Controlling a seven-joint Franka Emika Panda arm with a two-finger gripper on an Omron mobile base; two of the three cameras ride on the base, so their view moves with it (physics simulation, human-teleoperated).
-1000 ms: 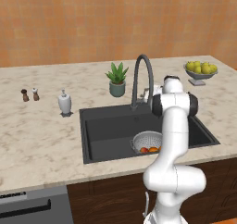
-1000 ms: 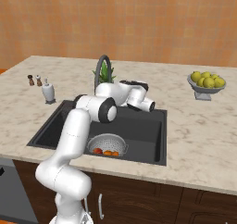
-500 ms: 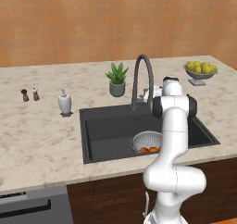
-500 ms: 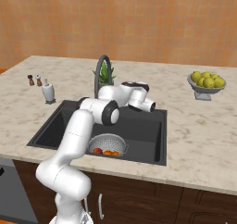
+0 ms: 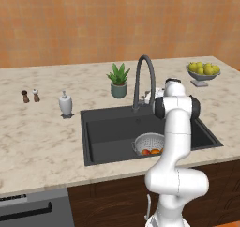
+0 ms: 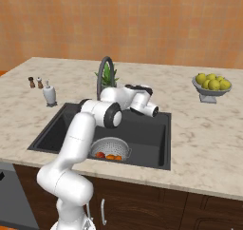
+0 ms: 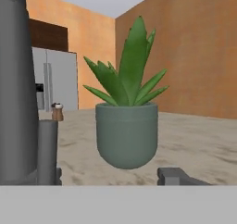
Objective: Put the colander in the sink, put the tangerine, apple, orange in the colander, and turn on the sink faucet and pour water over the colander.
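The silver colander point(image 5: 149, 143) point(image 6: 110, 148) sits in the dark sink point(image 5: 110, 132) point(image 6: 147, 134) near its front edge. Inside it lie the red apple point(image 6: 100, 155) point(image 5: 146, 152) and two orange-coloured fruits point(image 6: 114, 157); I cannot tell the tangerine from the orange. The gooseneck sink faucet point(image 5: 142, 79) point(image 6: 101, 75) arches over the basin, with no water running. My gripper point(image 5: 151, 95) point(image 6: 134, 90) point(image 7: 111, 177) is at the faucet's base, open. In the hand view the faucet's column point(image 7: 17, 79) and small lever point(image 7: 47, 149) stand at the left, close to one fingertip.
A potted plant point(image 7: 127, 126) point(image 5: 118, 80) stands on the counter just behind the faucet. A soap bottle point(image 5: 65, 104) and two shakers point(image 5: 30, 96) are at the left. A footed bowl of lemons point(image 5: 202, 71) point(image 6: 211, 85) is at the far right.
The arm has hardly moved; the hand stays at the faucet's base and the colander and fruits lie as before.
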